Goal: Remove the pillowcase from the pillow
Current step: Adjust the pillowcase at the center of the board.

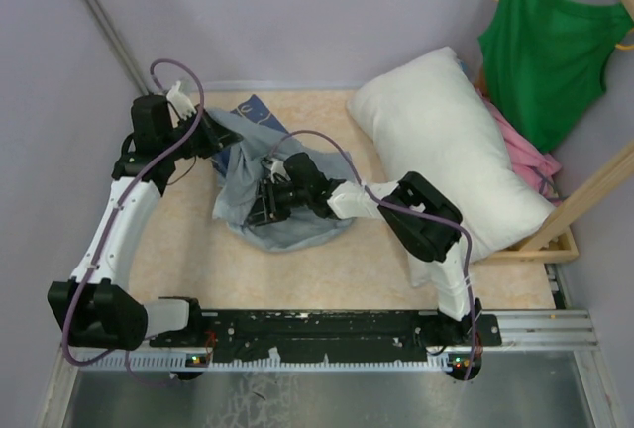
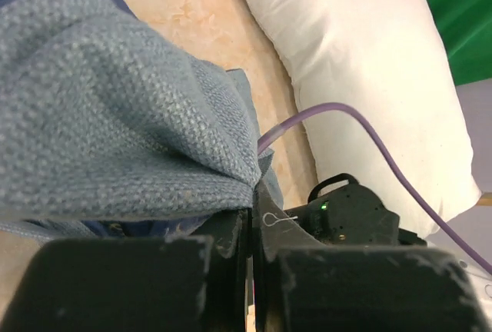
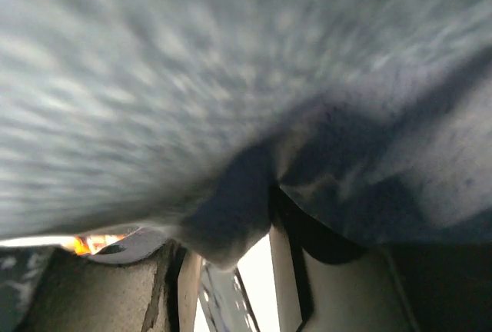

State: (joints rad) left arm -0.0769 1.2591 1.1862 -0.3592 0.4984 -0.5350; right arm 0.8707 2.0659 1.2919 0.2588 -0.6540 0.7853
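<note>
- Top external: high, behind the arm bases, tilted down over the whole beige marbled tabletop point(image 1: 297, 269); farthest view.
- Left wrist: low, right against the crumpled grey-blue woven pillowcase point(image 1: 236, 190), facing across to the plump white rectangular pillow point(image 1: 446, 141).
- Right wrist: pressed into the pillowcase, blurred cloth fills the frame.
- Shared: pillowcase in all three; pillow, tabletop and green sleeveless tank top point(image 1: 550, 52) in top and left wrist.

The pale marbled counter point(image 1: 297, 274) carries the crumpled pillowcase point(image 1: 233, 195) left of centre. The pillow point(image 1: 446, 141) lies along its right side.
</note>
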